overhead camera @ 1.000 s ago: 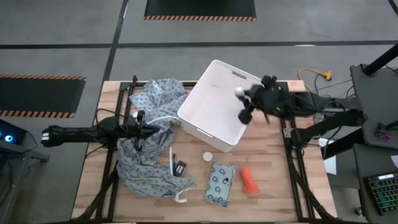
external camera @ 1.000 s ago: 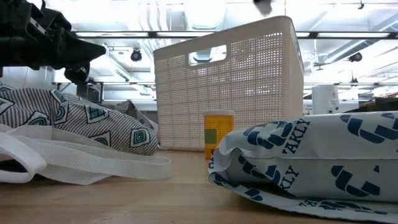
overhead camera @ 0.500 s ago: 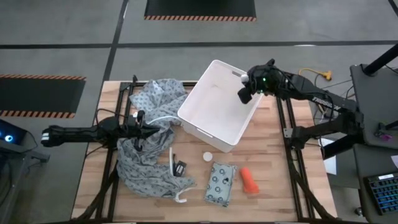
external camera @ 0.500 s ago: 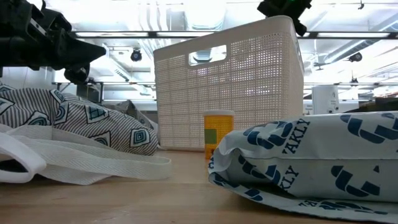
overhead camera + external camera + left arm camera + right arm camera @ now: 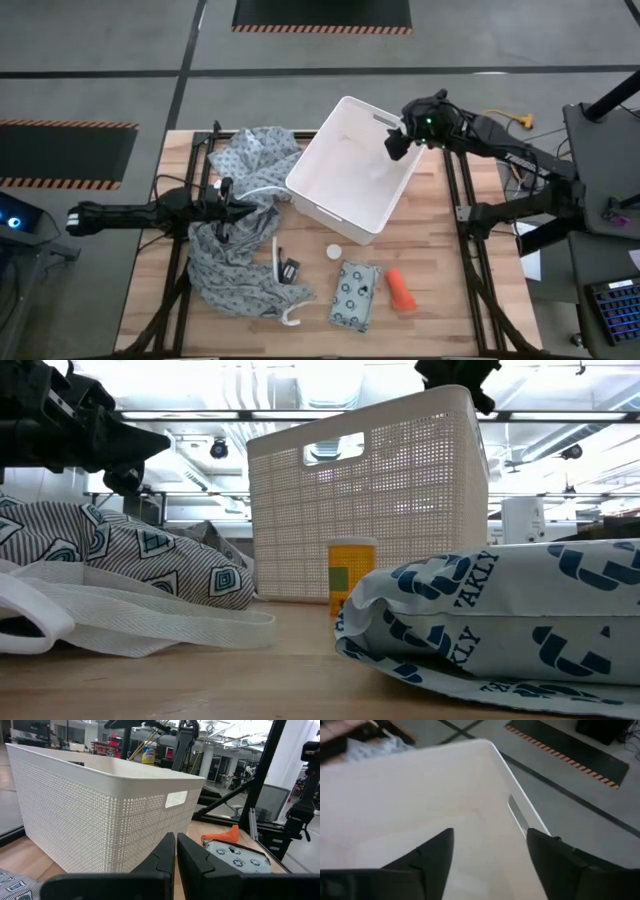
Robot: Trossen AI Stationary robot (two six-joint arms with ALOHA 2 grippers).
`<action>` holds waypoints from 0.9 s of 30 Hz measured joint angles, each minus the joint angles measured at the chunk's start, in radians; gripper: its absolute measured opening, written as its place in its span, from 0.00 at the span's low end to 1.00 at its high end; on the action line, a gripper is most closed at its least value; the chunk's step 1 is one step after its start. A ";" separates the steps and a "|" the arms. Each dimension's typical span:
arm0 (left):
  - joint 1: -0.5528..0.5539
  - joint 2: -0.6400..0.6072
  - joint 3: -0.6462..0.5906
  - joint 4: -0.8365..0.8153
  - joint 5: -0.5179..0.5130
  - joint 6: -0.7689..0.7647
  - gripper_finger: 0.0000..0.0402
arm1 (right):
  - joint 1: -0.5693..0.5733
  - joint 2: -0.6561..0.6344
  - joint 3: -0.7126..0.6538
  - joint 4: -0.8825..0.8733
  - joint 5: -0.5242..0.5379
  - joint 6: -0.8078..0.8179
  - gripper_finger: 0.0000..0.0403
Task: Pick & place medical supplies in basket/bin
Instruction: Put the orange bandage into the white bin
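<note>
The white bin [image 5: 350,170] stands at the table's far middle. My right gripper [image 5: 397,146] hovers open above its far right corner; nothing is between its fingers [image 5: 487,865], and the bin's inner wall [image 5: 420,810] shows below. Three medical supplies lie near the front edge: a yellow bottle with a white cap [image 5: 334,253], a pale teal packet [image 5: 354,294] and an orange bottle [image 5: 400,290]. My left gripper [image 5: 226,206] waits shut above the patterned cloth at the left. The bin [image 5: 100,810], orange bottle [image 5: 222,836] and packet [image 5: 235,857] also show in its wrist view.
A grey patterned cloth [image 5: 245,230] covers the table's left part, with a white strap [image 5: 285,295] and a small black item [image 5: 290,268] at its near edge. Bare wood lies to the right of the bin and the orange bottle.
My right gripper has gone a little toward the table's far edge, over the bin's far right corner, and has turned. The short white cylinder that showed at its fingers a second ago no longer shows there.
</note>
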 joint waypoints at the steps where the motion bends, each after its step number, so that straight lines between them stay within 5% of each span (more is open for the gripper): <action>1: 0.000 0.000 0.000 0.000 0.000 0.000 0.00 | 0.001 0.000 0.015 -0.001 -0.021 0.015 0.64; 7: 0.000 0.000 0.000 0.000 0.000 0.000 0.00 | 0.028 -0.026 0.118 0.000 -0.436 0.146 0.69; 13: 0.000 0.000 0.000 0.000 0.000 0.000 0.00 | 0.270 -0.043 0.138 -0.019 -0.698 0.289 0.66; 18: 0.000 0.000 0.000 0.000 0.000 0.000 0.00 | 0.565 -0.040 0.113 -0.121 -0.678 0.463 0.64; 27: 0.000 0.000 0.000 -0.001 0.000 0.000 0.00 | 0.954 0.057 0.022 -0.227 -0.329 0.874 0.63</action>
